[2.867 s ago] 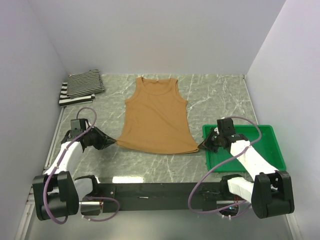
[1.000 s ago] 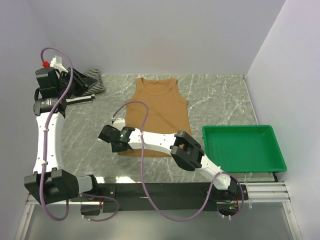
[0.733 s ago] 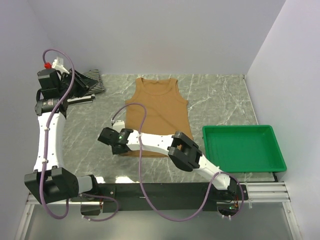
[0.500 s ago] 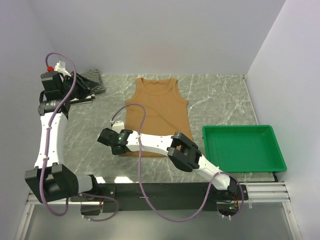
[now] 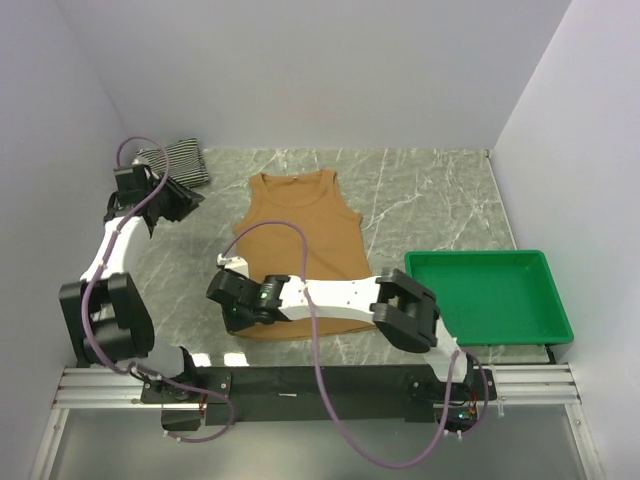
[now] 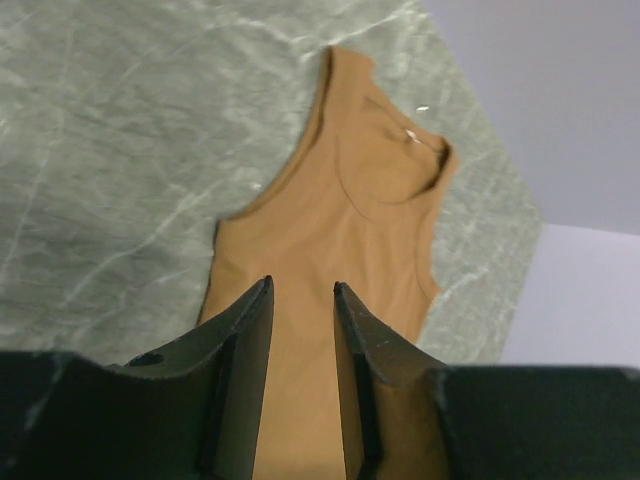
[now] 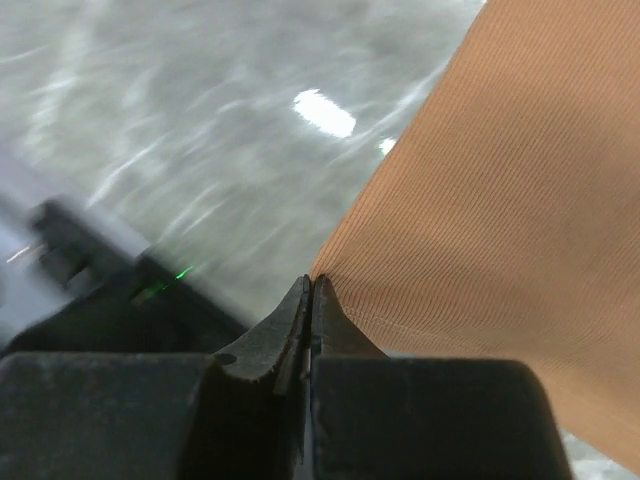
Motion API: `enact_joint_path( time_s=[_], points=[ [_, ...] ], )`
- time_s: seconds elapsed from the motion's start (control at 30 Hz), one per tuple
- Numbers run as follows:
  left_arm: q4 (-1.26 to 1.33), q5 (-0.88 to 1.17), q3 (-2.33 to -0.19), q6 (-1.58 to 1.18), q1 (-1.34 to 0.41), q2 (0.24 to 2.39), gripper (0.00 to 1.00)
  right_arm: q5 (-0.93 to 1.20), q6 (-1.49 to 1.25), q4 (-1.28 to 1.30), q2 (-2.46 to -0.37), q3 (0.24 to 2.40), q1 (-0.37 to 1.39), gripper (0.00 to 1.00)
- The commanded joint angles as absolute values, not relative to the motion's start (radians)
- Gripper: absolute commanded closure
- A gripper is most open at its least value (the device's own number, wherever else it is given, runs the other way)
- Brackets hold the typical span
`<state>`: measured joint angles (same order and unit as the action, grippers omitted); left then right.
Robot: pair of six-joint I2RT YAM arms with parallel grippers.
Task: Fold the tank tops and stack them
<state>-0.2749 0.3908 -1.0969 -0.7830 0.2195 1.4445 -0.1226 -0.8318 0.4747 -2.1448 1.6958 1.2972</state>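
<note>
**A:** While my right arm lies stretched across the table [image 5: 430, 195], what is its gripper doing?

**B:** I see the right gripper [image 7: 312, 292] pressed together on the near left corner of the brown tank top [image 5: 305, 235]; the hem's corner runs straight into the tips.

**A:** And the top itself?

**B:** It lies flat mid-table, with its neck toward the far wall.

**A:** My left side?

**B:** The left gripper [image 6: 302, 286] hangs to the left of the top with its fingers partly apart and nothing between them. Just behind it, the striped pile [image 5: 178, 160] sits in the far left corner, partly hidden by the arm. The green tray [image 5: 480, 257] sits near right, apart from the top.
</note>
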Motion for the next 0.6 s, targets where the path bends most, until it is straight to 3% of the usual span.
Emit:
enact_joint_path(
  time_s=[0.0, 0.57],
  points=[
    [-0.209, 0.37, -1.06, -0.761, 0.216, 1.514, 0.64, -0.061, -0.844, 0.364, -2.008, 1.619, 1.299, 1.0],
    [-0.149, 0.311, -1.075, -0.756, 0.087, 1.833, 0.59, -0.049, -0.922, 0.287, -1.931, 1.414, 1.301, 1.0]
  ],
)
